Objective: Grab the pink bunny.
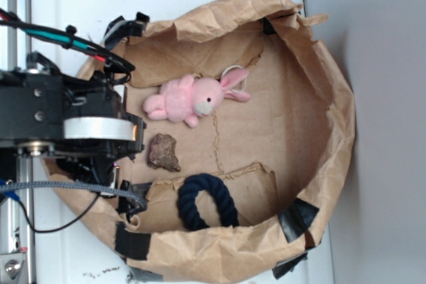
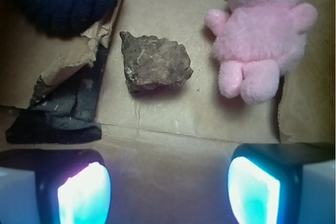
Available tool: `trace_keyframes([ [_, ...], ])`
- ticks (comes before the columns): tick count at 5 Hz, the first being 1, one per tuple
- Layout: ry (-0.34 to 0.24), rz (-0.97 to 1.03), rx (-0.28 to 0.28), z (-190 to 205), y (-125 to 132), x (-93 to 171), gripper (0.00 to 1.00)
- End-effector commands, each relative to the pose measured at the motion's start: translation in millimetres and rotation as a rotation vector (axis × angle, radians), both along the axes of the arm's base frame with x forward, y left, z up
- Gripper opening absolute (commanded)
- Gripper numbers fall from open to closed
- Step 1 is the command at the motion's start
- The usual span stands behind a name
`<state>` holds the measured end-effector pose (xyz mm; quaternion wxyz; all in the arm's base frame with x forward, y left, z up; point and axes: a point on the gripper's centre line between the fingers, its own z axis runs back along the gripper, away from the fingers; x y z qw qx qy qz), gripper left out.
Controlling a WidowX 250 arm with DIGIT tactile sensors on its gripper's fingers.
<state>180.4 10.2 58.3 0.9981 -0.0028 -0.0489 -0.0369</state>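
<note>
A white table [image 1: 80, 4] is carrying one wide brown paper bag [image 1: 333, 131] with its walls rolled down into a crumpled rim, patched with black tape at several spots; the bag is filling most of the table, its right rim reaching toward the table's right edge. Three things are lying on the bag's floor, one of each. The robot arm [image 1: 60, 118] is hanging over the bag's left rim, cables trailing off toward the table's left edge; its gripper [image 2: 168, 187] is standing with its two fingers [image 2: 84, 195] spread apart, nothing between them, above bare paper. The pink bunny [image 1: 190, 100] is lying on its side near the middle of the bag floor, toward the far wall, head pointing right, a pale ring beside its ears; in the wrist view its legs are sitting ahead of the right finger, apart from it. The dark navy rope loop [image 1: 205, 203] is resting near the bag's front wall. The brown rock [image 1: 164, 152] is lying between bunny and rope, apart from both.
</note>
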Motion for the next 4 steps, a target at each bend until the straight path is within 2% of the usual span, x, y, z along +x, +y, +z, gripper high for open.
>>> trace_keyframes([
  [1, -0.005, 0.034, -0.047, -2, 9, 13, 1.00],
  [2, -0.017, 0.073, -0.073, 3, 17, 23, 1.00],
  [4, 0.008, 0.130, -0.150, 37, 15, 29, 1.00],
])
